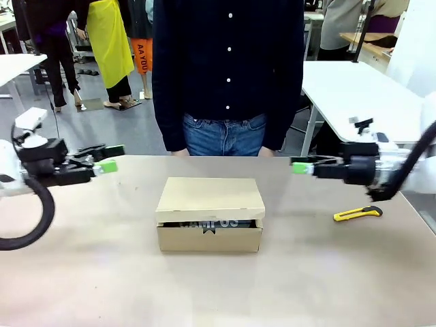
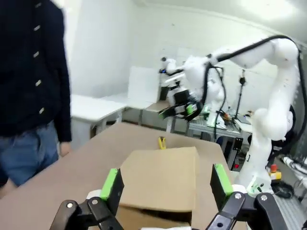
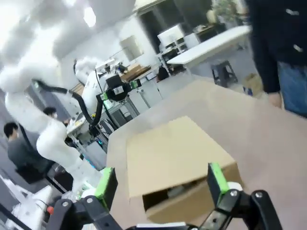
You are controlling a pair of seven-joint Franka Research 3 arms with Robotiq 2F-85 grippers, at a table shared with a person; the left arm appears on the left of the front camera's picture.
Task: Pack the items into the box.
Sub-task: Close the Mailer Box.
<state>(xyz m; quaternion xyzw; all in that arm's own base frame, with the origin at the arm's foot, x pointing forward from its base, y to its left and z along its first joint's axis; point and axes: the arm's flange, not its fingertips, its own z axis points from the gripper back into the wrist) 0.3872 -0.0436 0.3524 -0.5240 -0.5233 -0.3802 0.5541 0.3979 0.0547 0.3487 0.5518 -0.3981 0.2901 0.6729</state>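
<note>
A busy workshop stretches behind the tan table (image 1: 82, 272), with white tables and other people farther back, and a person in a dark buttoned shirt (image 1: 228, 68) and jeans standing at the far edge, arms down. In the middle of the table sits the brown cardboard box (image 1: 210, 214), its flap lid lowered but not fully down, leaving a slot along the near side. Through that slot the grey pencil pouch (image 1: 211, 223) shows, its white "CAMPUS" lettering partly readable; whether the stapler is inside I cannot tell. The left gripper (image 1: 102, 160) hangs above the table to the left of the box, well apart from it, jaws spread wide and holding nothing; its wrist view shows the green pads (image 2: 111, 184) framing the box lid from a distance. The right gripper (image 1: 303, 165) hovers to the box's right, jaws likewise wide apart and empty. The yellow utility knife (image 1: 357, 214) lies on the table under the right arm, away from the box.
</note>
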